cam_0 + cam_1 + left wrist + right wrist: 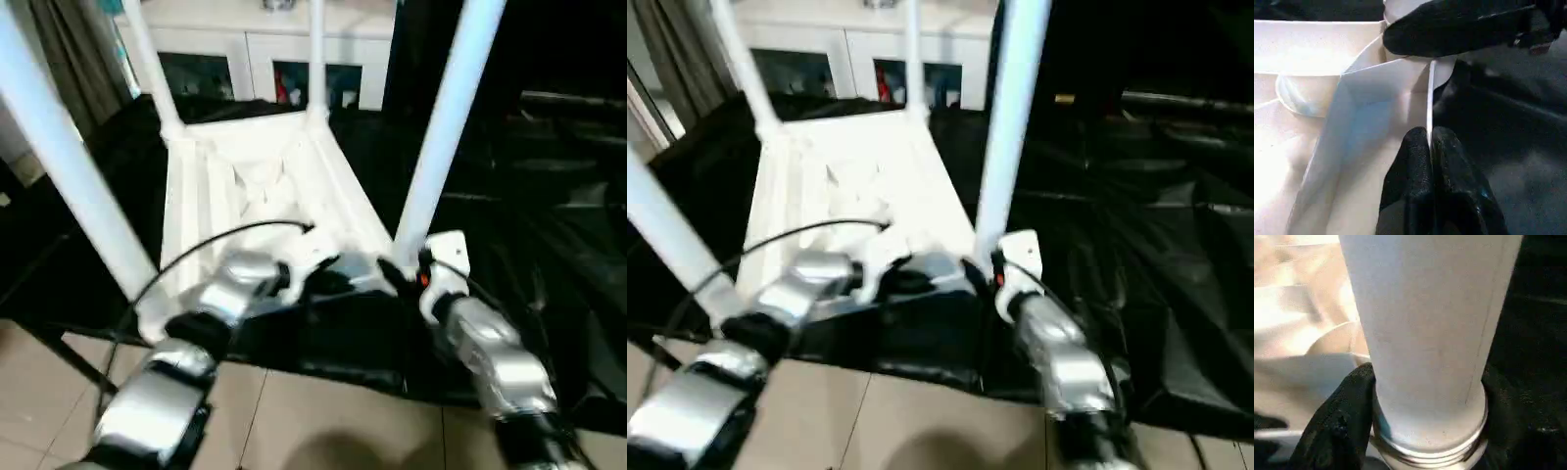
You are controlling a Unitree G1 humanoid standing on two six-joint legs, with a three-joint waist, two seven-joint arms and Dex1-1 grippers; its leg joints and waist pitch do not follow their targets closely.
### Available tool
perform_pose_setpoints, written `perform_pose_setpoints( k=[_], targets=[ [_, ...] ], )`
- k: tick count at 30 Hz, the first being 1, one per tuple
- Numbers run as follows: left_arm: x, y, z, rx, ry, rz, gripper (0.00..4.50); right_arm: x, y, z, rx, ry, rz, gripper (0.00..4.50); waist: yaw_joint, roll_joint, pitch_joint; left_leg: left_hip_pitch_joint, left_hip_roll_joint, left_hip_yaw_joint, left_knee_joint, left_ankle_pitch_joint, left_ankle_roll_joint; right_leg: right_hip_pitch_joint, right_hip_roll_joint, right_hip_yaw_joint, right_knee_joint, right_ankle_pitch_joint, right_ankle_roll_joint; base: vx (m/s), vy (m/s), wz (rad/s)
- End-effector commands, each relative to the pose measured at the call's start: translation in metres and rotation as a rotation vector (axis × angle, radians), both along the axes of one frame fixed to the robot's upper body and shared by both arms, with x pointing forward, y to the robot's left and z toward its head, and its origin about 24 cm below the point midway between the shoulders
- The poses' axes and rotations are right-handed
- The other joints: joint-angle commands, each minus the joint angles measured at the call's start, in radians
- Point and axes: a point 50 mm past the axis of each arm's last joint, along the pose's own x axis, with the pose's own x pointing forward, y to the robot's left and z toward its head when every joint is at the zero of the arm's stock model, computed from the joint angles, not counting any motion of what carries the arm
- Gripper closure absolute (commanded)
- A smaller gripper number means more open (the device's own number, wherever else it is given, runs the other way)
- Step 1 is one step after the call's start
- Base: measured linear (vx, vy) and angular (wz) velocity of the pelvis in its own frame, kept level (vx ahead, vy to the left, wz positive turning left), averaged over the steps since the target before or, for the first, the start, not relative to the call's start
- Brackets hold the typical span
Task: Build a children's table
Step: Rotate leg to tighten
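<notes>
The children's table lies upside down on black cloth, its ribbed white top (245, 186) facing up. Legs stand in the corner sockets: near left (59, 166), far left (152, 69), far right (316, 49), near right (446, 127). My left gripper (1430, 134) is shut on the thin rim wall (1400, 93) of the top, close to the near right corner. My right gripper (1425, 396) wraps the base of the near right leg (1430, 323), with one black finger (1342, 421) pressed on each side just above the threaded collar.
A white cabinet (255, 49) with glass doors stands behind the table. Crumpled black cloth (549, 196) covers the surface to the right. Tiled floor (323, 421) runs along the near edge. A black cable (225, 235) arcs over my left forearm.
</notes>
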Motion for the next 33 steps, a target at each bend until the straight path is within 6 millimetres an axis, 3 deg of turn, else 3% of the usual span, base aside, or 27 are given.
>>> perform_pose_setpoints(
  k=[1, 5, 8, 14, 21, 27, 29, 32, 33],
  targets=[
    [-0.006, -0.024, -0.004, -0.041, 0.009, 0.014, 4.50, -0.003, 0.047, -0.001, 0.040, 0.010, 0.161, 1.78, -0.002, -0.013, -0.046, 0.010, 0.040, -0.025, -0.080, -0.301, 0.000, 0.023, -0.034, 0.027, -0.089, -0.285, -0.193, 0.000, 0.000, 0.00],
    [-0.005, -0.025, -0.004, -0.041, 0.003, 0.016, 4.50, -0.004, 0.049, 0.002, 0.045, -0.018, 0.208, 1.78, 0.003, -0.017, -0.050, 0.005, 0.039, -0.021, -0.072, -0.236, 0.046, 0.028, -0.035, 0.026, -0.082, -0.208, -0.207, 0.000, 0.000, 0.00],
    [-0.005, -0.023, -0.004, -0.037, 0.003, 0.007, 4.50, -0.004, 0.045, 0.004, 0.078, -0.030, 0.205, 1.08, 0.004, -0.013, -0.050, 0.004, 0.040, -0.021, -0.072, -0.233, 0.060, 0.029, -0.036, 0.025, -0.084, -0.224, -0.210, 0.000, 0.000, 0.00],
    [-0.008, 0.007, -0.007, -0.055, 0.027, -0.088, 4.50, -0.017, 0.024, 0.013, 0.062, -0.041, 0.429, 0.66, 0.008, -0.019, -0.049, 0.000, 0.042, -0.023, -0.073, -0.233, 0.078, 0.035, -0.036, 0.024, -0.086, -0.242, -0.198, 0.000, 0.000, 0.00],
    [-0.024, 0.044, -0.010, -0.082, 0.112, -0.282, 4.50, -0.035, 0.003, 0.015, 0.050, 0.012, 0.622, 0.66, 0.009, -0.018, -0.051, 0.000, 0.049, -0.021, -0.071, -0.196, 0.101, 0.034, -0.036, 0.024, -0.072, -0.169, -0.247, 0.000, 0.000, 0.00],
    [-0.026, 0.065, -0.009, -0.064, 0.148, -0.312, 4.50, -0.042, -0.005, 0.014, 0.029, 0.067, 0.706, 0.66, 0.019, -0.014, -0.054, 0.004, 0.053, -0.016, -0.068, -0.169, 0.104, 0.030, -0.034, 0.023, -0.061, -0.094, -0.279, 0.000, 0.000, 0.00],
    [-0.027, 0.069, -0.009, -0.056, 0.149, -0.313, 4.50, -0.042, -0.006, 0.011, 0.015, 0.072, 0.712, 0.82, 0.021, -0.021, -0.052, 0.002, 0.052, -0.015, -0.067, -0.176, 0.101, 0.031, -0.038, 0.024, -0.061, -0.108, -0.276, 0.000, 0.000, 0.00],
    [-0.027, 0.071, -0.009, -0.057, 0.150, -0.309, 4.50, -0.041, -0.005, 0.011, 0.016, 0.075, 0.713, 0.95, 0.022, -0.021, -0.051, 0.002, 0.051, -0.016, -0.069, -0.186, 0.090, 0.031, -0.040, 0.025, -0.064, -0.142, -0.267, 0.000, 0.000, 0.00],
    [-0.028, 0.072, -0.008, -0.057, 0.147, -0.307, 4.50, -0.041, -0.005, 0.010, 0.013, 0.080, 0.720, 1.09, 0.021, -0.026, -0.050, 0.002, 0.052, -0.016, -0.069, -0.187, 0.089, 0.030, -0.039, 0.025, -0.065, -0.149, -0.264, 0.000, 0.000, 0.00]
  ],
)
